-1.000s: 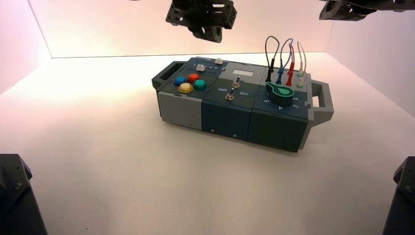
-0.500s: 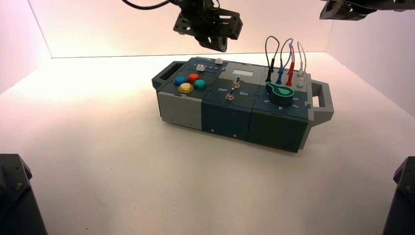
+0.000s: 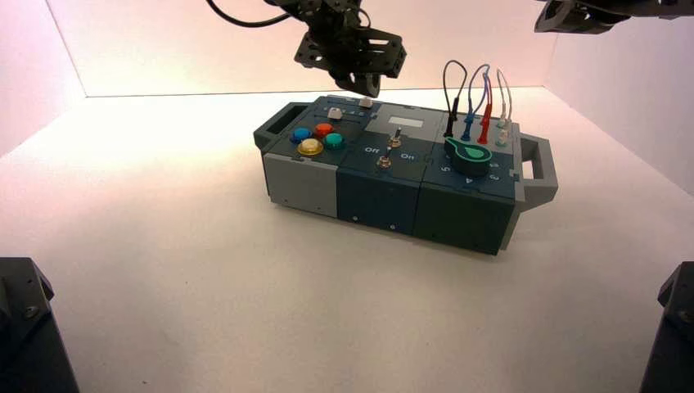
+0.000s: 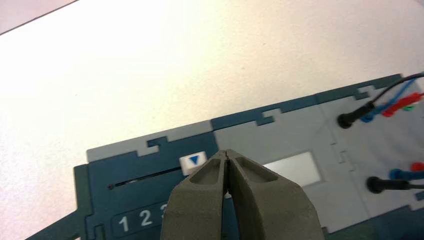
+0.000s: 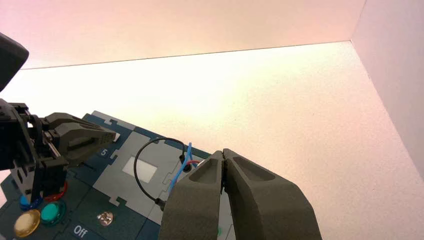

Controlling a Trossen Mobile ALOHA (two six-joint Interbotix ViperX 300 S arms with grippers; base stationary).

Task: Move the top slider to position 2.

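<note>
On the white table [image 3: 164, 270], the closed, empty left gripper [image 4: 227, 156] hovers beside the top slider [image 4: 193, 162].

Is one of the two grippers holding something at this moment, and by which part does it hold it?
Nothing is held. The left gripper is shut and empty, just beside the top slider, not around it. The right gripper is shut too, raised above the box.

Top slider [image 4: 194, 161], small white knob with a blue triangle mark, at the far end of its dark slot, away from printed digit 2 [image 4: 145, 218], along the box's back edge
</note>
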